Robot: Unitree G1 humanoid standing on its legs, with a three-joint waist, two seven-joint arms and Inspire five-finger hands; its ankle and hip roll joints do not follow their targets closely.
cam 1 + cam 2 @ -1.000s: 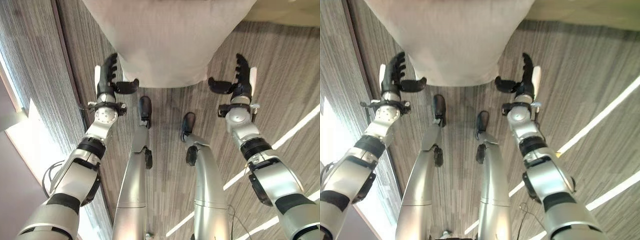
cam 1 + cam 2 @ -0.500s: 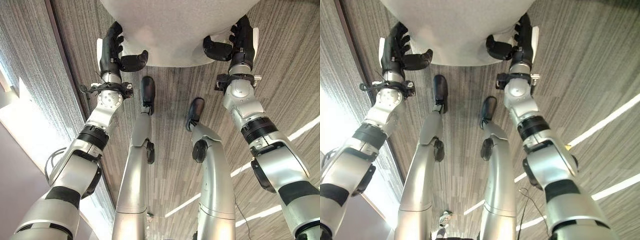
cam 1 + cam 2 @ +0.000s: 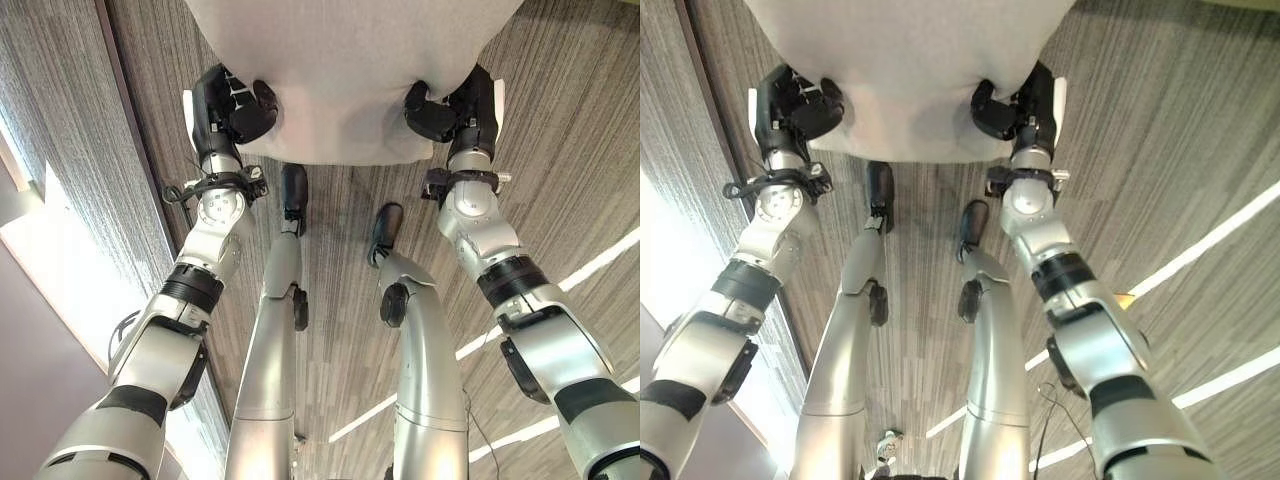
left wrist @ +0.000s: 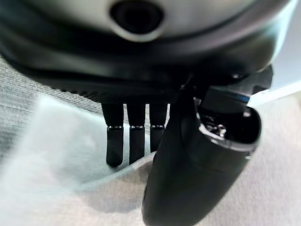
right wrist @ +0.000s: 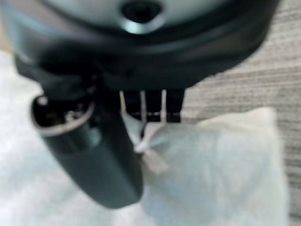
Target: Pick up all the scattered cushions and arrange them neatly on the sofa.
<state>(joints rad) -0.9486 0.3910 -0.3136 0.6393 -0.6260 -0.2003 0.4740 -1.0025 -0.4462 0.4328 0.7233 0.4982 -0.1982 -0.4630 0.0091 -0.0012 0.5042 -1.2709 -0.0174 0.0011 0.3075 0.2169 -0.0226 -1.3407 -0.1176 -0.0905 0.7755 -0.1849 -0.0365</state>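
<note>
My left robot hand and right robot hand have just closed their thumbs onto the near corners of the pale grey fabric cushion over the striped grey floor, so I judge it ready to lift.

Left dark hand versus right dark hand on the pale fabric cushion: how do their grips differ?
The left hand grips the pale fabric cushion at its left corner; the right hand grips the right corner. In the right wrist view a small white tag sticks out by the right hand's thumb; the left wrist view shows plain fabric by the left hand. Both pinch the cushion's near edge with thumb on top and fingers beneath.
</note>
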